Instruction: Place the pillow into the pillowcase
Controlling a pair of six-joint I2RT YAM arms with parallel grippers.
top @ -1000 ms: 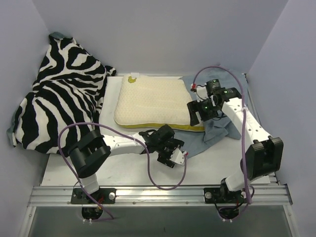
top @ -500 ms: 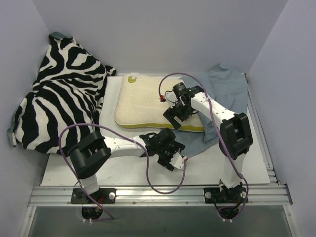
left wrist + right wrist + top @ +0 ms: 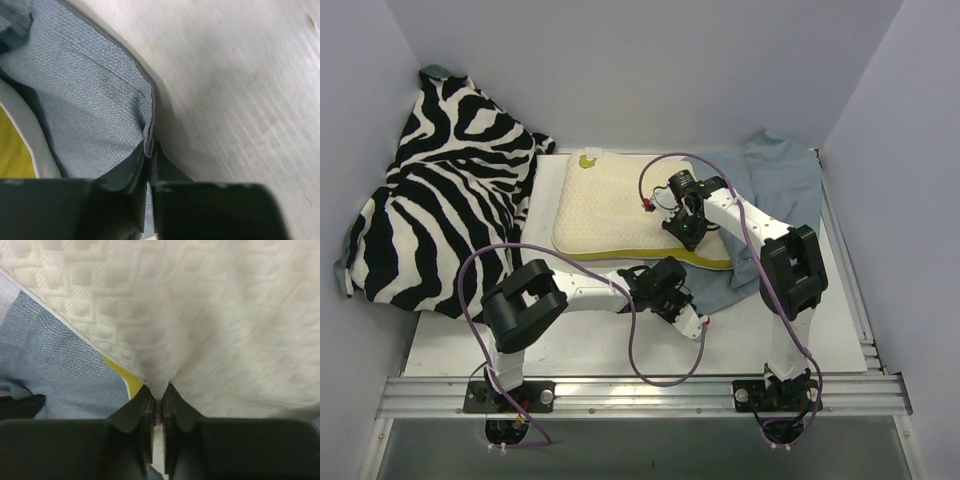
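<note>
Nearest to me, my left gripper (image 3: 150,159) has its jaws pressed together on the hemmed near edge of the pillowcase (image 3: 90,100), with a thin fold of grey-blue cloth caught between them. Bare table (image 3: 240,75) lies just right of that hem. From above, this gripper is mostly masked by its own wrist.

Further in, my right gripper (image 3: 157,392) pinches a small pucker of the pillow (image 3: 210,315) at its near right edge, where the yellow border shows. The pillow lies flat mid-table, not inside the case, its right part resting on the cloth, which spreads out to the right and far right. I cannot make out the case's opening or its other face.

At far left the zebra-print cloth (image 3: 450,200) is heaped against the wall.
</note>
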